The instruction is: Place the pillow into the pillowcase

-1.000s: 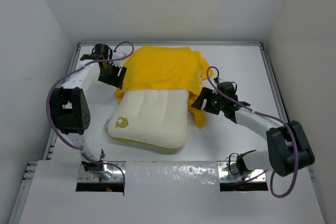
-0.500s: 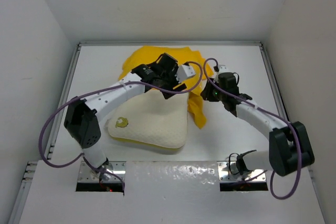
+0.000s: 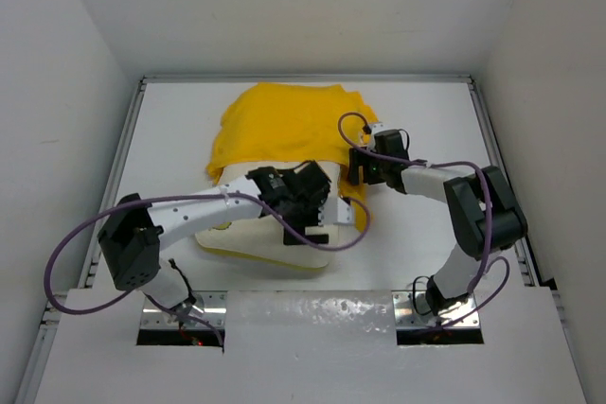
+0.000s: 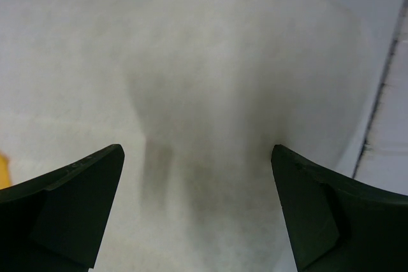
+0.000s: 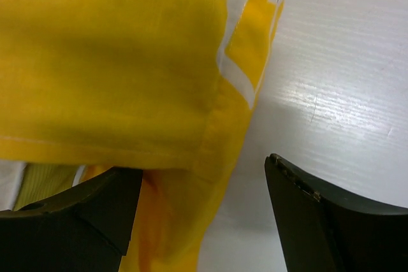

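Note:
The cream-white pillow (image 3: 220, 232) lies near the front of the table, its far end tucked under the bright yellow pillowcase (image 3: 279, 125). My left gripper (image 3: 318, 222) hovers just above the pillow's right near part. In the left wrist view it (image 4: 196, 151) is wide open, with only the pillow's surface (image 4: 210, 62) between its fingers. My right gripper (image 3: 359, 169) sits at the pillowcase's right edge. Seen from the right wrist it (image 5: 204, 164) is open, and a hanging fold of the pillowcase (image 5: 115, 62) lies between the jaws against the left finger (image 5: 83, 214).
The white table (image 3: 426, 130) is bordered by metal rails (image 3: 492, 139) and white walls on three sides. The left arm's purple cable (image 3: 71, 243) loops out to the left. Bare table (image 5: 331, 62) lies to the right of the pillowcase.
My left arm has swung from the pillowcase's near edge toward me over the pillow, and its jaws have opened wide. My right gripper has lowered at the pillowcase's right edge and reopened.

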Action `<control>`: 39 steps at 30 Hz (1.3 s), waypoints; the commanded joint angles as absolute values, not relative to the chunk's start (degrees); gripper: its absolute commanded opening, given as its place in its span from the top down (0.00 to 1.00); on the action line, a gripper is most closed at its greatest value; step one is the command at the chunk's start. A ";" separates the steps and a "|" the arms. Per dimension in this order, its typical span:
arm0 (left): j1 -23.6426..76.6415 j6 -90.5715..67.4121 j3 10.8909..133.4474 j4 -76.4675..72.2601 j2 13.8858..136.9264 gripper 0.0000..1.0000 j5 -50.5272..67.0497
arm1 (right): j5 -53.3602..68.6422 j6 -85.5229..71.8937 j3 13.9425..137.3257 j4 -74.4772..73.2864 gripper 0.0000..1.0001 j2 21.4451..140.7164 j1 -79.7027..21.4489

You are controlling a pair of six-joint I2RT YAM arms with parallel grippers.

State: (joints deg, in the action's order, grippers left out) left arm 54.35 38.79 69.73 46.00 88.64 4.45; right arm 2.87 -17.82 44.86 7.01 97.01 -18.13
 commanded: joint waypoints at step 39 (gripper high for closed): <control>46.67 16.09 76.64 18.29 90.26 1.00 -6.76 | 20.91 -18.72 39.11 0.18 1.00 79.19 -22.94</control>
State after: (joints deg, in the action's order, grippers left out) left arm 47.97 18.87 71.94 29.78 90.76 -3.44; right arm 11.51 -17.96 39.97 5.21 78.50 -21.78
